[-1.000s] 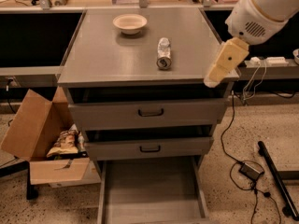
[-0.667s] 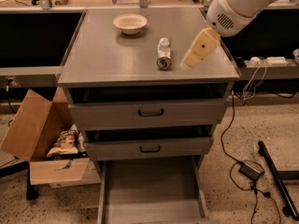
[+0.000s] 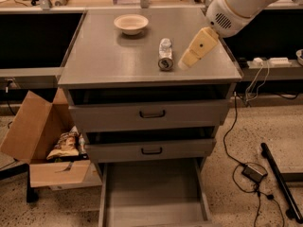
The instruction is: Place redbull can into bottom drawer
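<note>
We see the gripper [image 3: 185, 61] hanging low over the top of the grey cabinet [image 3: 104, 56], near its front edge. We cannot tell how far open it is, and it does not seem to hold anything. The redbull can [image 3: 165, 54] lies on its side just left of the gripper. A cream bowl [image 3: 131, 23] sits farther left and behind it. The bottom drawer [image 3: 154, 193] is pulled open far below the gripper.

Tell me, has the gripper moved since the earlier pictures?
Yes. The gripper moved left, from the right edge of the cabinet top to just beside the redbull can.
</note>
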Robot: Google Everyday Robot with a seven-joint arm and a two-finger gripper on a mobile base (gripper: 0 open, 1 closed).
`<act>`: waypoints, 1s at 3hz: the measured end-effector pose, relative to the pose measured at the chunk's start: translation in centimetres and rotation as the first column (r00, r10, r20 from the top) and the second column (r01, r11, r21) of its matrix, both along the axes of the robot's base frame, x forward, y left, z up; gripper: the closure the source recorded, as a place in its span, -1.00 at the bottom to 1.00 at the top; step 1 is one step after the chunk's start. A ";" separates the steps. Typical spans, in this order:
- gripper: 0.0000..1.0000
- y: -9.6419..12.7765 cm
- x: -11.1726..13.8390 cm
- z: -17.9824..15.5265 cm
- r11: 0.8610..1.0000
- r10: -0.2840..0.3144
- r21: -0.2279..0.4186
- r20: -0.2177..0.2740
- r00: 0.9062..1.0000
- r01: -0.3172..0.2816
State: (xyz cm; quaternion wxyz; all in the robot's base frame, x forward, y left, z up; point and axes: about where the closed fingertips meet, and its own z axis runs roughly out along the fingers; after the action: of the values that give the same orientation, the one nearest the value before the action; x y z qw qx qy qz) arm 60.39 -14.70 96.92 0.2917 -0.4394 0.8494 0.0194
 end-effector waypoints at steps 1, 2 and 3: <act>-1.00 -1.9 4.9 -4.0 0.987 -0.143 0.075 0.005 0.990 0.143; -1.00 -3.2 9.0 -7.3 0.957 -0.261 0.132 0.003 0.965 0.258; -1.00 -3.2 13.6 -8.4 0.908 -0.388 0.180 0.026 0.921 0.378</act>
State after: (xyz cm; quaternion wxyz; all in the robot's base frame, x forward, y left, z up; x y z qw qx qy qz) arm 73.96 -17.91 88.53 0.3523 -0.2379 0.9049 0.0213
